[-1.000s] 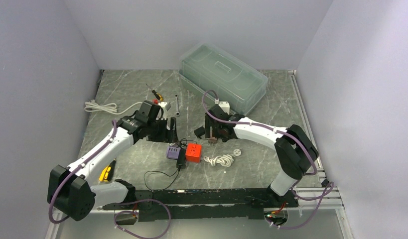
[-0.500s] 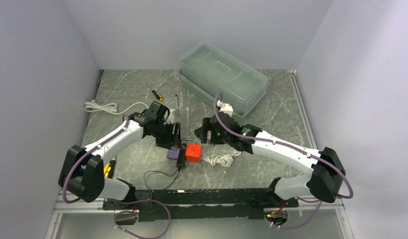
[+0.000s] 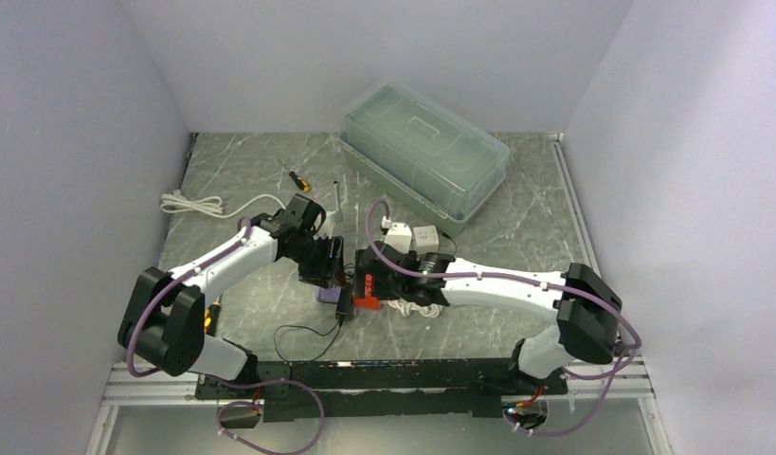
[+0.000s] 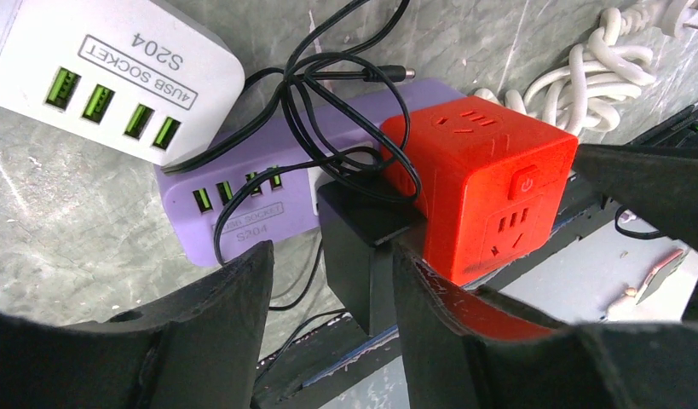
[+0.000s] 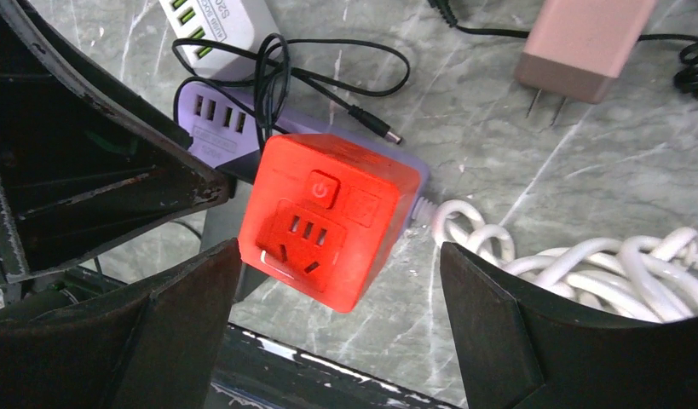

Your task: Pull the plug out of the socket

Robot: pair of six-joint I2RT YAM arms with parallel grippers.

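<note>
The red cube socket (image 3: 368, 290) stands at the table's near middle, with a black plug (image 3: 345, 308) beside it, stuck into the purple USB socket. In the left wrist view my left gripper (image 4: 328, 264) is open and straddles the black plug (image 4: 362, 247). Its right finger touches the plug beside the red cube (image 4: 486, 192), and its left finger stands clear. My right gripper (image 5: 341, 256) is open, and the red cube (image 5: 328, 217) sits between its fingers with gaps on both sides. From above, the two grippers (image 3: 329, 270) (image 3: 369, 275) meet over the socket.
A purple USB socket (image 4: 243, 196) and a white USB socket (image 4: 115, 77) lie behind the cube, draped with thin black wire. A coiled white cable (image 5: 584, 264) and a pink adapter (image 5: 584, 38) lie to the right. A clear lidded box (image 3: 424, 147) stands at the back.
My right arm has swung left and come over the red cube. My left gripper has moved slightly nearer, onto the black plug. One white adapter now shows behind the right arm.
</note>
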